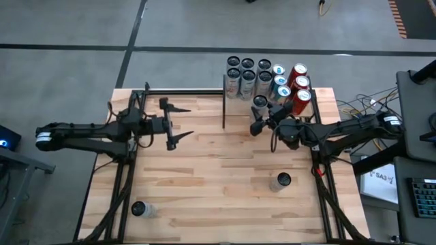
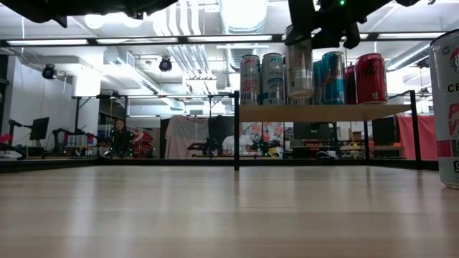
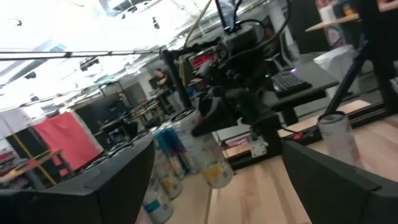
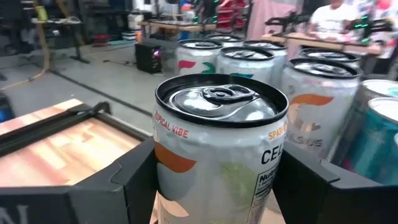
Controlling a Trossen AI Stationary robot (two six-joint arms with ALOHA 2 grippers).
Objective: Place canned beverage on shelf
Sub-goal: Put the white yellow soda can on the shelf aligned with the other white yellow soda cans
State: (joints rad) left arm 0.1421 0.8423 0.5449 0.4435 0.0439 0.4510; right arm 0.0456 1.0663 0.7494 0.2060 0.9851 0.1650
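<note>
High view: right gripper (image 1: 261,114) pinching one white can (image 1: 259,103) just beside the shelf (image 1: 269,101), which carries twelve cans. Two more cans on the worktop (image 1: 218,184). Left gripper (image 1: 178,122) spread, well apart from shelf. Right wrist view: fingers (image 4: 130,180) clamping can.

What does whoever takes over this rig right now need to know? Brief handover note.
Right hand: shut on a can, held at the shelf front, beside the cans already stocked.
Left hand: open, empty, over the table's left half.
Done: about a dozen cans on the shelf.
Left: set down and release the held can; then two cans on the table, one near the right side, one at the near-left corner.
</note>
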